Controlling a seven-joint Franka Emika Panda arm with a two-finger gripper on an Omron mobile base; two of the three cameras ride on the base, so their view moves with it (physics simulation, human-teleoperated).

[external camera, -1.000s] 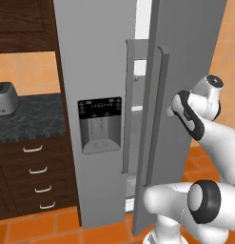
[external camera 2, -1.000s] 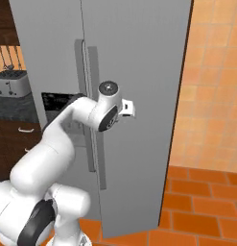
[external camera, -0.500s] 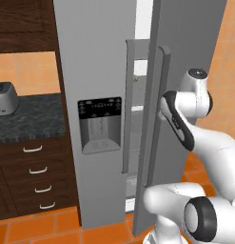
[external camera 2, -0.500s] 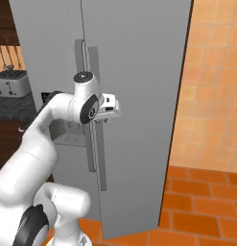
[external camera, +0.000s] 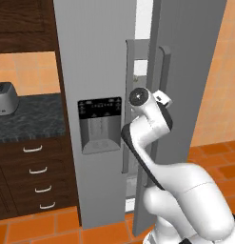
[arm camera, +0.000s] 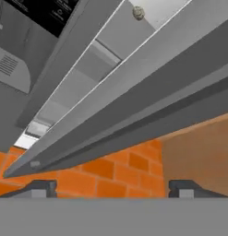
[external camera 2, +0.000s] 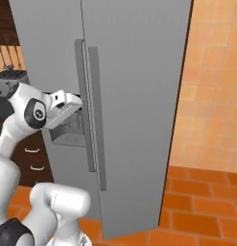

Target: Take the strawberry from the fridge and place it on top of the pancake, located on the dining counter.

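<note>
Hand view: the jaws [arm camera: 113, 188] stand wide apart and grip nothing, just beside the fridge's [external camera: 97, 57] right door handle [arm camera: 134, 115]; beyond them, through the door gap, a small pale ball [arm camera: 138, 13] sits inside.

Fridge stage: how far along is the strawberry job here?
Early. The fridge's right door stands slightly ajar, showing a sliver of shelves. The hand is open and empty beside the door handle. Still left: widening the door, finding and grasping the strawberry, carrying it to the pancake.
</note>
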